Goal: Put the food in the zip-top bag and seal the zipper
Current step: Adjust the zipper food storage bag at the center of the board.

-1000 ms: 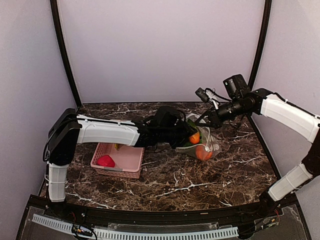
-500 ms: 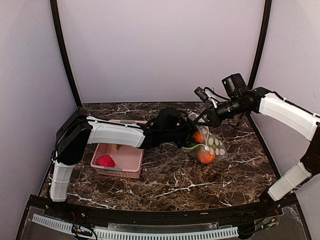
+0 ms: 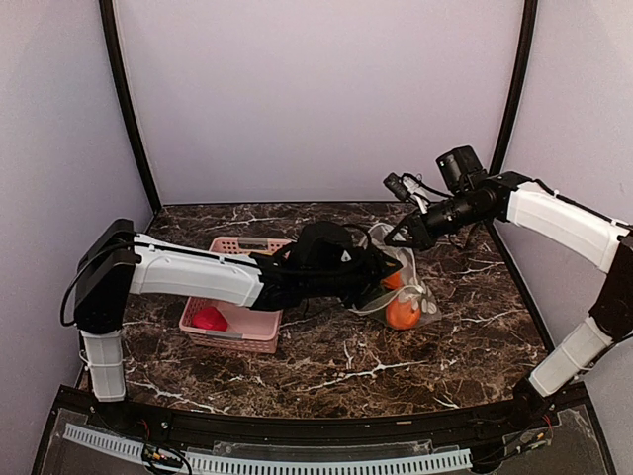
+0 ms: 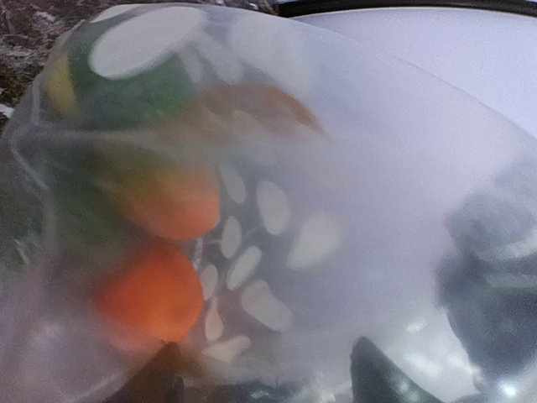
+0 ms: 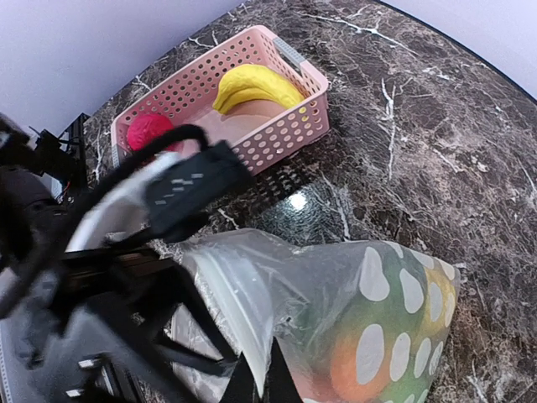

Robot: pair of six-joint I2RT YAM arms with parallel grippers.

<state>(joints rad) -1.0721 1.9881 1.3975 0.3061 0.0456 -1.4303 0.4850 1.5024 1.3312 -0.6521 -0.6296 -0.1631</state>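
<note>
Evidently the filling step is in hand. The bag [image 5: 319, 277] lies on the worktop [image 3: 346, 366] beside the basket [image 5: 302, 126], and the right end effector [image 5: 260, 374] pinches its mouth edge and holds it up. Orange pieces [image 4: 151, 290] and a green piece [image 4: 126, 92] sit inside. The left end effector [image 4: 268, 386], fingers spread and apparently empty, is pressed against the bag film. A banana [image 5: 247, 88] and a red piece [image 5: 147, 130] wait in the basket. Next, the left end effector should back out and fetch one, and sealing comes last.

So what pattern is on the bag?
The bag is clear plastic printed with white polka dots. This shows best in the right wrist view.
</note>
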